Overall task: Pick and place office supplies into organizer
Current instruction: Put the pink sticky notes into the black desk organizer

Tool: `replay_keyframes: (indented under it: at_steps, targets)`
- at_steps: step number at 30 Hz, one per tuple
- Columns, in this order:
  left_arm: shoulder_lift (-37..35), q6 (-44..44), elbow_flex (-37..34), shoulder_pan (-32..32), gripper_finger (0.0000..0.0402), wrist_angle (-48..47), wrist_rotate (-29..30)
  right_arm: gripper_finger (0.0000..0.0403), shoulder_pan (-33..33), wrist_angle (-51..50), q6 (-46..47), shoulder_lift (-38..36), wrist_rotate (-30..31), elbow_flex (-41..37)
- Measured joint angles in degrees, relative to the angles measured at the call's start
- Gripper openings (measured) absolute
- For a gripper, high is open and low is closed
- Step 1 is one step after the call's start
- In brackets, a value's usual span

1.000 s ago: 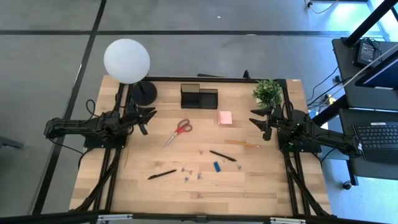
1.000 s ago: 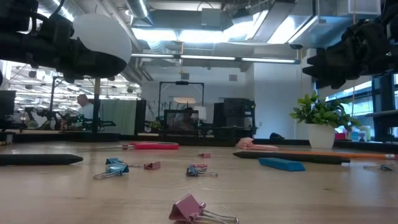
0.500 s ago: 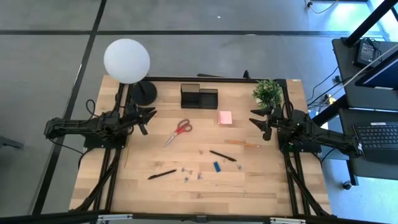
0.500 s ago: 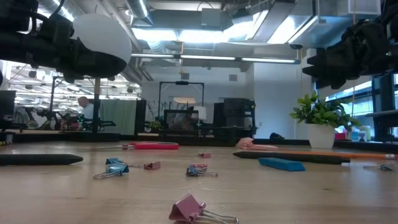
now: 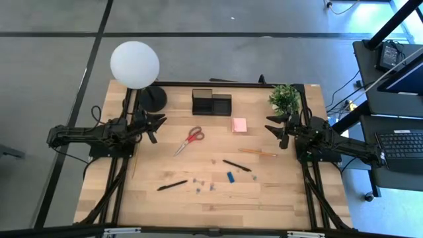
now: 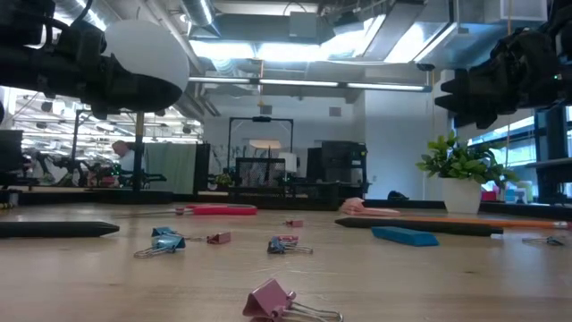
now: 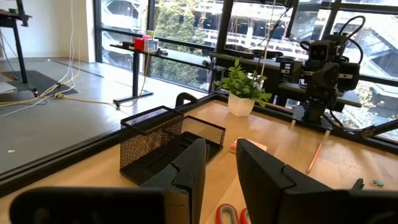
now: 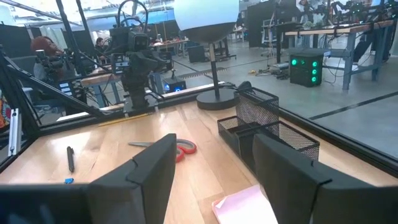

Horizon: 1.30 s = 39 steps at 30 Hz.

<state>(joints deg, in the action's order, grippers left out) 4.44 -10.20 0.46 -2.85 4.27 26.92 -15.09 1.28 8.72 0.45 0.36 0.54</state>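
The red-handled scissors (image 5: 190, 139) lie just right of the left gripper (image 5: 158, 125), whose fingers stand narrowly apart, empty; the right gripper (image 5: 276, 129), mid-right, gapes wider.

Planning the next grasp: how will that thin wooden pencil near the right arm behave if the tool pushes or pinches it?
The pencil lies flat on the bare wooden table, so a sideways push would probably roll or spin it. It looks thin and low, so the fingers may scrape the table while pinching. It looks stiff and light, and should lift easily once gripped.
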Motion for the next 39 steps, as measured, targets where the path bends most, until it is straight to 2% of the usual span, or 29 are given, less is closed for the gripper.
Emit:
replay_keyframes:
  at_steps: [4, 8, 13, 16, 20, 24, 33, 39]
  targets:
    - [0.01, 0.0, -0.01, 0.0, 0.0086, 0.0, -0.02, 0.0217, 0.02, 0.05, 3.07, 0.0, -0.01, 0.0]
    - [-0.01, 0.0, -0.02, 0.0, 0.0086, 0.0, -0.02, 0.0217, 0.0, 0.26, 17.12, 0.0, 1.36, 0.0]
    - [0.01, 0.02, -0.01, 0.0, 0.0086, 0.09, 0.0, 0.0217, 0.01, 0.65, 27.8, 0.03, 2.85, 0.0]
    - [0.01, 0.02, 0.01, 0.0, 0.0086, 0.17, 0.11, 0.0217, 0.15, 3.62, 28.46, 0.47, 3.26, 0.58]
    - [-0.01, 0.02, 0.0, 0.0, 0.0086, 0.65, 0.61, 0.0217, 0.28, 2.95, 24.78, 4.22, 5.66, 6.45]
    - [-0.01, 0.0, 0.01, 0.0, 0.0086, 1.98, 0.61, 0.0217, 0.28, -2.51, 23.34, 13.06, 5.77, 15.12]
    - [-0.01, -0.01, -0.01, 0.0, 0.0086, 1.99, 0.63, 0.0217, 0.28, -20.36, 22.45, 44.74, 5.71, 40.59]
    - [0.0, 0.0, -0.01, 0.0, 0.0086, 1.99, 0.63, 0.0217, 0.28, -27.28, 24.43, 62.75, 5.65, 55.48]
